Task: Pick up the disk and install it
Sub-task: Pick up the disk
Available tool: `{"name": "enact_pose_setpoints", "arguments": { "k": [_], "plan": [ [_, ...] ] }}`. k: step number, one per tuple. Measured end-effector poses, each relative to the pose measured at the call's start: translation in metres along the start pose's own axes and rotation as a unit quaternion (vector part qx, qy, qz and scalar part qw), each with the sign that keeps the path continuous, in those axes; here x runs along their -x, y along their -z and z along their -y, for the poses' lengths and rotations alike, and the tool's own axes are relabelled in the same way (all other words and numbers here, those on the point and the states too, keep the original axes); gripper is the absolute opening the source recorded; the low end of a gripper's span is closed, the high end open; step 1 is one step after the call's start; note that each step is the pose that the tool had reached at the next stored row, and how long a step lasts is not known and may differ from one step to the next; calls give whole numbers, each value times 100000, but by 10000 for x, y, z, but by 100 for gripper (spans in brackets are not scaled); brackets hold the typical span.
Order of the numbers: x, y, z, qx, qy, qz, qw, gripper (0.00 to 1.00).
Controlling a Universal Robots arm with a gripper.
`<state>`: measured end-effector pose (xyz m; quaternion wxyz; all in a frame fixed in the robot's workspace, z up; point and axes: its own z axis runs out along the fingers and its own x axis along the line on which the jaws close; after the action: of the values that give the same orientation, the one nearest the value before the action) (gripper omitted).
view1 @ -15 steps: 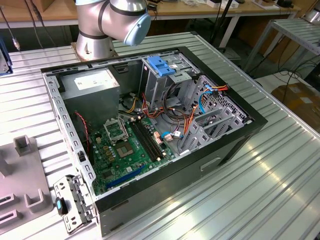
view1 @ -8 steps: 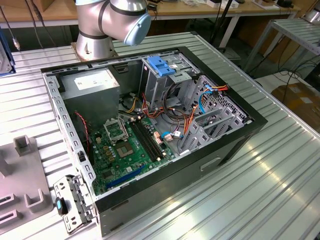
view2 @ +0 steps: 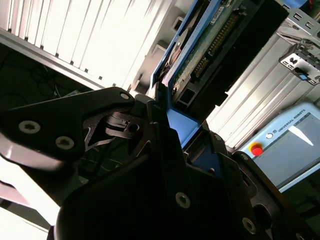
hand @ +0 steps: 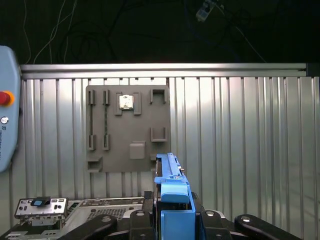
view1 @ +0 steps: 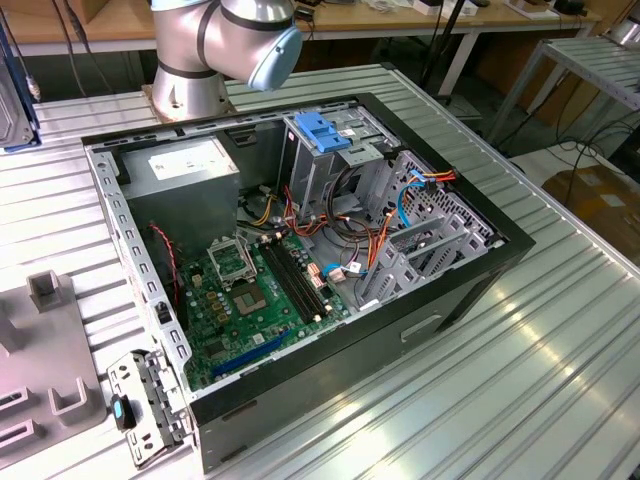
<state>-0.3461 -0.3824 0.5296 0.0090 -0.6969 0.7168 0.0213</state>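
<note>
My gripper [hand: 172, 220] is shut on the disk [hand: 171, 187], which stands edge-on between the black fingers [hand: 107, 222] with its blue carrier rail facing the first wrist view. In the second wrist view the disk [view2: 220, 45] shows its green circuit-board side and connector, framed by the blue rail, above the gripper [view2: 167, 117]. At the exterior view's far left edge, the silver, blue-edged disk [view1: 14, 95] hangs above the table, well away from the open computer case [view1: 300, 250]. The grey drive cage [view1: 335, 175], topped by a blue-handled bracket [view1: 322, 130], stands inside the case at the back.
A grey fixture plate [hand: 127, 127] lies on the ribbed metal table [view1: 520, 380] beside the case. A loose metal bracket with a blue latch [view1: 140, 405] rests at the case's corner. A teach pendant [view2: 285, 150] sits nearby. The arm's base [view1: 200, 50] stands behind the case.
</note>
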Motion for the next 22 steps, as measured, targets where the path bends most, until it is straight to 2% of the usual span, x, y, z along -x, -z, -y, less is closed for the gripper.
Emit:
{"name": "enact_pose_setpoints", "arguments": {
  "k": [9,22],
  "plan": [
    [-9,2,79,1,-2,1,100000,37],
    [-90,7,162,2,-2,1,100000,37]
  ]
}}
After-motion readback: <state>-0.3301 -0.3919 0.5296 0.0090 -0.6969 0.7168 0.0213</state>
